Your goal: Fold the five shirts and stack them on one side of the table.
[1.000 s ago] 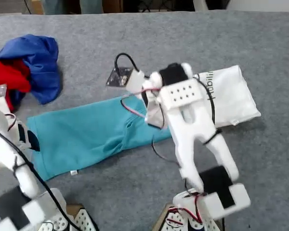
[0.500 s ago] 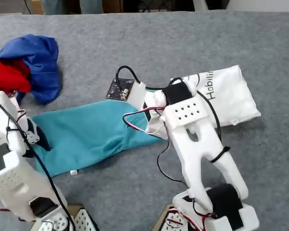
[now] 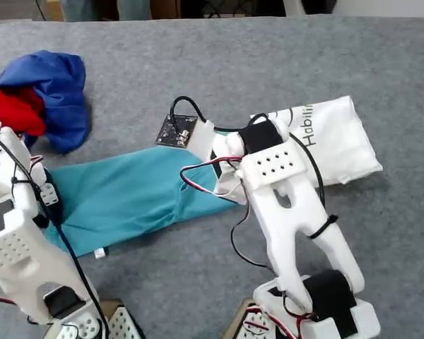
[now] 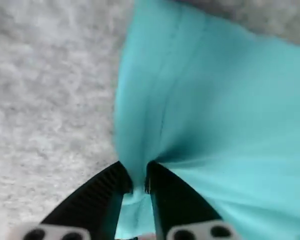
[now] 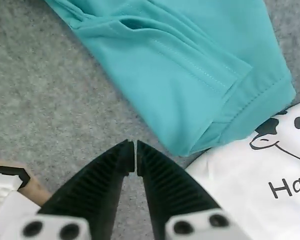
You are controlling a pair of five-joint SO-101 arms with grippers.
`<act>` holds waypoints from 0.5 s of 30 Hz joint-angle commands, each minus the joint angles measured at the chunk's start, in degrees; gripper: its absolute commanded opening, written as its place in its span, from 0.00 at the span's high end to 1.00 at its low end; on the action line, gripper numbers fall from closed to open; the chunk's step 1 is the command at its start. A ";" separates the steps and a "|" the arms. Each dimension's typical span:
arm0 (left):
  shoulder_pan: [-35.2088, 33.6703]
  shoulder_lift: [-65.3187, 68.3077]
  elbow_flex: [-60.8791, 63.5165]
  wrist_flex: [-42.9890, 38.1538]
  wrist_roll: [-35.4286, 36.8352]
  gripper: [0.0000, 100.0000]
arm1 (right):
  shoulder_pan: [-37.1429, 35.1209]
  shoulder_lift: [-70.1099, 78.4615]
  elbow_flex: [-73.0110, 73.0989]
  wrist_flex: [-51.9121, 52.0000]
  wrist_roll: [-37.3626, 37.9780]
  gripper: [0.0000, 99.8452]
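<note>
A teal shirt [image 3: 127,198] lies in a long strip across the middle-left of the grey table [image 3: 268,63]. My left gripper [image 4: 137,182] is shut on a pinch of fabric at its left end [image 3: 53,208]. My right gripper [image 5: 135,150] is shut with nothing in it, low over bare table beside the teal shirt's right end [image 5: 190,85]. A folded white shirt [image 3: 336,141] with black print lies just right of that end; it also appears in the right wrist view [image 5: 270,170]. A crumpled blue shirt [image 3: 53,95] and a red shirt [image 3: 10,113] lie at the far left.
A small dark circuit board [image 3: 175,129] on a cable hangs off the right arm [image 3: 275,169] above the teal shirt. The arm bases [image 3: 304,311] stand at the table's near edge. Open grey surface runs along the back and the near right.
My left arm lowered onto the teal shirt's left end and shut on it, bunching the fabric. The right arm drew back slightly, then stayed still.
</note>
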 commanded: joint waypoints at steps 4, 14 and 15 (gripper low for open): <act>-7.16 -0.18 -15.78 12.13 -7.21 0.97 | -0.09 -2.42 -3.38 -0.62 -0.62 0.98; -4.97 -1.93 -20.26 13.71 -8.62 0.97 | 1.85 -2.33 -24.66 1.93 -0.53 0.98; -4.09 -3.25 -19.30 13.71 -8.62 0.97 | 2.90 -2.33 -27.21 1.93 -0.26 0.98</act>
